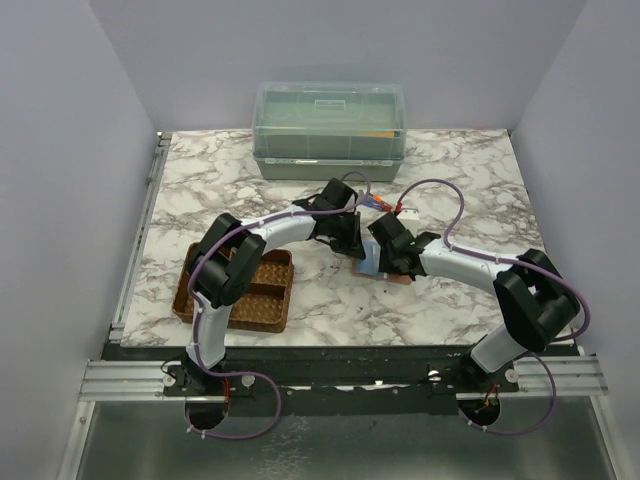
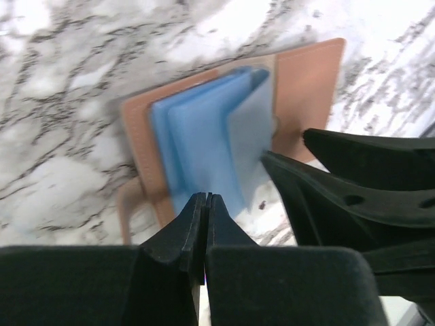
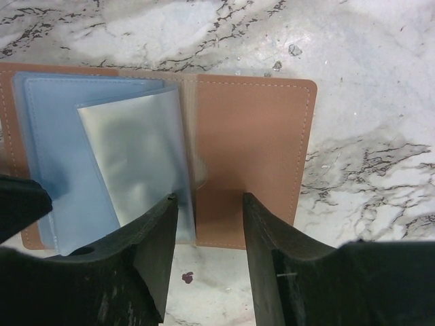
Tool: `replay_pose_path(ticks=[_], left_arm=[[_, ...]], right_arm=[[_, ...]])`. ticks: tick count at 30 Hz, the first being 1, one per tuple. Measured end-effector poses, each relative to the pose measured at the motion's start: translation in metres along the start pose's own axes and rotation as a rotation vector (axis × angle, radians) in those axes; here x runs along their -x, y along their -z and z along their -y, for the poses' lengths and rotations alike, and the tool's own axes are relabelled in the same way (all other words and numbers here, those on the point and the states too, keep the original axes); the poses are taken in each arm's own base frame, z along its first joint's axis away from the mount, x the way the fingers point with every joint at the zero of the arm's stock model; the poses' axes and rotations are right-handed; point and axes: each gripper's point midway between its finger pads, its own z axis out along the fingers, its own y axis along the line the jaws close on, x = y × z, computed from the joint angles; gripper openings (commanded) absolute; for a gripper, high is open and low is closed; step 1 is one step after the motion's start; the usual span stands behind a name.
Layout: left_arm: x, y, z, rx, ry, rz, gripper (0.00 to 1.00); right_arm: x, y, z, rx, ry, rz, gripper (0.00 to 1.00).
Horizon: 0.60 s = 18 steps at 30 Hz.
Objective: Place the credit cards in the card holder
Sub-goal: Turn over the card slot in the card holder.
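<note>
The card holder (image 3: pixel 251 149) lies open and flat on the marble; it also shows in the left wrist view (image 2: pixel 306 81) and the top view (image 1: pixel 400 279). Light blue pages (image 3: pixel 54 149) fill its left half (image 2: pixel 197 136). A silver-grey page stands half lifted from the fold. My right gripper (image 3: pixel 211 204) is open at the holder's near edge, its left finger (image 3: pixel 153 238) over the silver page's corner. My left gripper (image 2: pixel 205 198) is shut, with its tips at the edge of the blue pages and nothing visible between them. Both grippers meet over the holder in the top view, left (image 1: pixel 352 245) and right (image 1: pixel 378 255).
A brown woven divided tray (image 1: pixel 240 290) sits at the front left under the left arm. A clear lidded plastic box (image 1: pixel 330 130) stands at the back. Red-and-blue screwdrivers (image 1: pixel 378 203) lie just behind the grippers. A dark speck (image 3: pixel 185 277) marks the marble.
</note>
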Motion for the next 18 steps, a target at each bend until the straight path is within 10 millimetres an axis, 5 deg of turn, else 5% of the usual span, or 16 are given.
replay_pose_path(ticks=[4,18], left_arm=[[0.0,-0.001,0.015,-0.053,-0.028,0.004,0.0],[-0.011,-0.013,0.012,-0.078,-0.001,-0.032,0.0]], right_arm=[[0.0,0.0,0.0,0.0,0.002,0.0,0.47],[-0.002,-0.001,-0.001,0.017,0.007,-0.011,0.48]])
